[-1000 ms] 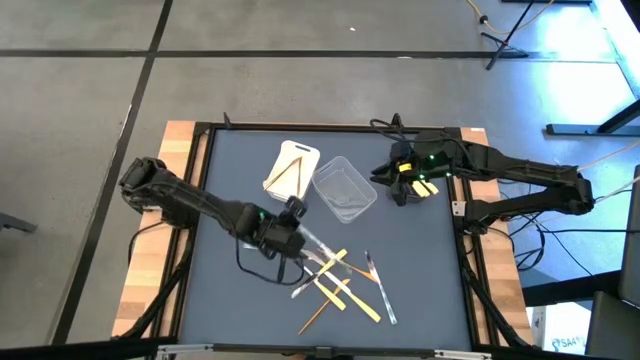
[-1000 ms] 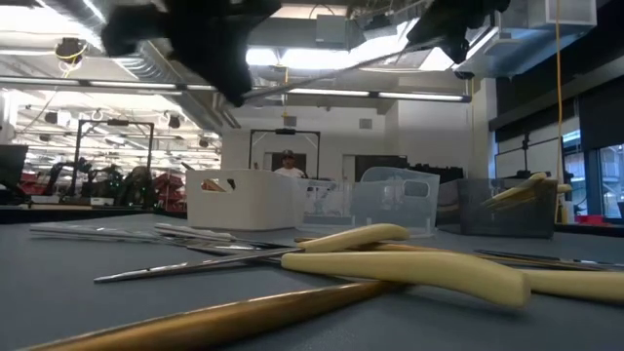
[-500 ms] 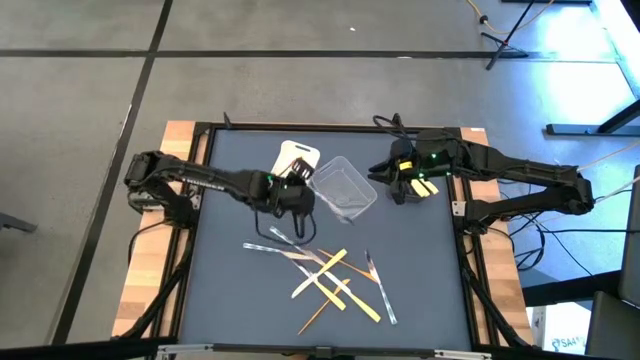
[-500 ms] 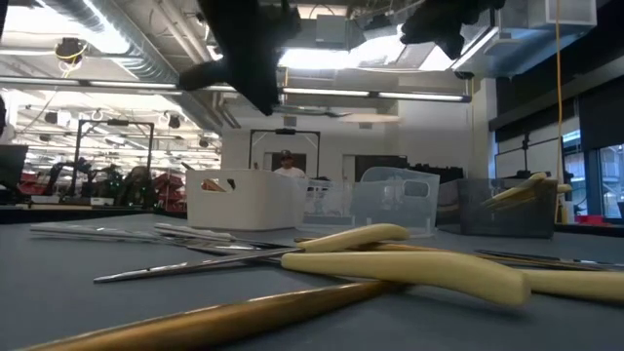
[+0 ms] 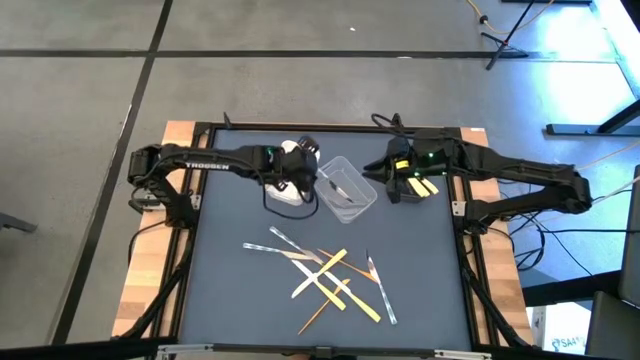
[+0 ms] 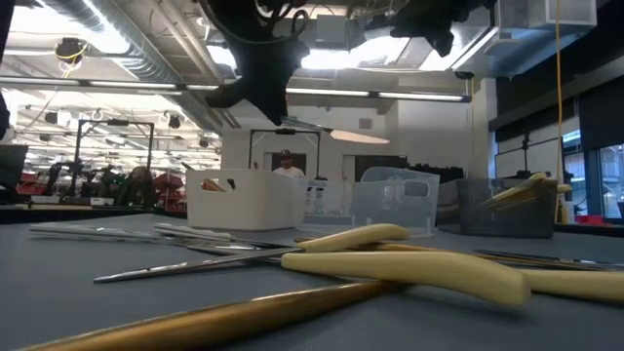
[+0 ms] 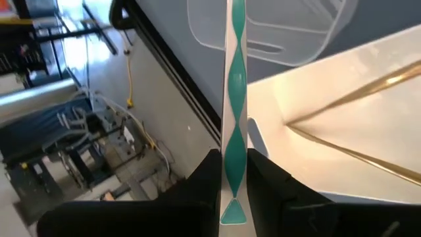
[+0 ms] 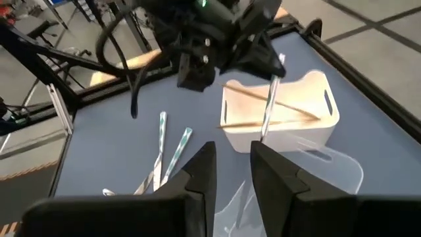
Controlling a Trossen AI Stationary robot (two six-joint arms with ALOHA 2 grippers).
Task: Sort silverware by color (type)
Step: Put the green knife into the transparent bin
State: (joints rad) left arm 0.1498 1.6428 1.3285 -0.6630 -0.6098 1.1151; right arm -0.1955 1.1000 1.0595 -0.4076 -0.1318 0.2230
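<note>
- We clamp a teal-and-white utensil (image 7: pixel 235 99) in the left gripper (image 5: pixel 300 178), above the clear tub (image 5: pixel 345 188).
- Next, we judge: release it inside.
- The right gripper is part open and empty.

A big open robotics lab: exposed ceiling ducts (image 6: pixel 146 54), strip lights, more robot rigs (image 6: pixel 88 180) beyond the desk (image 6: pixel 58 283), concrete floor (image 5: pixel 300 80).

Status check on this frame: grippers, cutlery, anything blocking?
Left gripper shut on teal-and-white utensil, above the white tub and clear tub. Right gripper waiting by clear tub, holding nothing visible. Cutlery pile left to sort. Nothing blocking.
</note>
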